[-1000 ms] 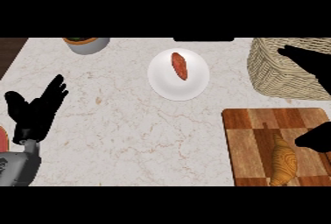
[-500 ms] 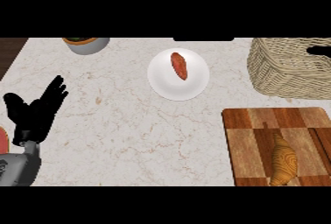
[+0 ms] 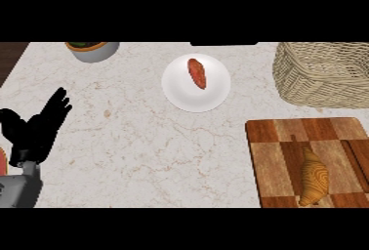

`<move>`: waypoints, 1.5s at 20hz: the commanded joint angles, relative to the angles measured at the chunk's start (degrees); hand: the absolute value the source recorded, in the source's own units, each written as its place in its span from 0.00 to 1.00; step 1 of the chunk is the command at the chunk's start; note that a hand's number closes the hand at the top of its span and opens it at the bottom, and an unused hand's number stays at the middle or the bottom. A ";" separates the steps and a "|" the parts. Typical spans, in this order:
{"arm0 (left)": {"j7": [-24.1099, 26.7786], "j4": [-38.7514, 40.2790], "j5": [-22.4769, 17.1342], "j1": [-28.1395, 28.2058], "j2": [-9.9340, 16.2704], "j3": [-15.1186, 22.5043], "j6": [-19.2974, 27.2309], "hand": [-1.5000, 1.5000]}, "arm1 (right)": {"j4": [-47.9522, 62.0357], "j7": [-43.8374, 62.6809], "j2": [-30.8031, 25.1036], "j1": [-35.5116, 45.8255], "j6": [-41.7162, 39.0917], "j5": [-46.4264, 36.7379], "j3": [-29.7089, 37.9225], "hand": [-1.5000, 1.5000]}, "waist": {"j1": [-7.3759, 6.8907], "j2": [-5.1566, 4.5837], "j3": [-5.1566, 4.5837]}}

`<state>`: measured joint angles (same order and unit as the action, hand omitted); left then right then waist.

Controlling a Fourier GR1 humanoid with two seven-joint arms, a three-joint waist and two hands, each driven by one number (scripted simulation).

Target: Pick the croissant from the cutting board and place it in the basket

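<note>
Right robot hand has pulled out of view since a sec ago, nothing else shifted. Left robot hand (image 3: 36,129) rests open at counter's (image 3: 130,146) left edge, holding nothing. Croissant (image 3: 314,179) untouched on cutting board (image 3: 277,161), near-right corner; basket (image 3: 324,73) far-right corner.

one view only, from the robot's head. it looks steeply down on the tabletop (image 3: 144,146), fairly close.

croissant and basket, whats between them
In the head view, only the bare top end of the cutting board and a strip of counter lie between the croissant and the basket.
</note>
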<state>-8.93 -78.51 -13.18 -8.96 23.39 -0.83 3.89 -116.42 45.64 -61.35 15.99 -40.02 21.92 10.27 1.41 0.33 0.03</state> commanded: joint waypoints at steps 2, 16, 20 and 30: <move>-3.33 -3.29 1.64 -0.42 -1.18 0.87 1.18 0.50 | -5.77 -5.69 7.89 -12.75 -2.90 -8.25 6.01 0.00 | -0.40 -0.10 0.06; -2.46 0.27 1.65 -2.89 -1.02 -2.27 -2.85 0.50 | 5.41 -33.31 30.00 -18.40 9.97 -42.50 -3.20 0.00 | -1.94 -0.50 0.02; -2.73 0.02 2.36 -3.56 -1.31 -3.03 -3.21 0.50 | 9.59 -39.53 33.07 -22.46 14.83 -53.76 -8.79 0.00 | -1.60 -0.41 0.01; 1.16 3.05 5.66 -2.20 -4.97 -4.39 -3.98 0.50 | 12.47 -38.87 32.89 -22.27 8.90 -57.71 -7.67 0.00 | -1.17 -0.32 -0.04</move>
<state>-11.00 -78.39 -8.20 -11.67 19.01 -3.79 1.32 -102.10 6.70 -29.18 -4.00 -29.68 -33.81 2.65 0.04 -0.03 0.02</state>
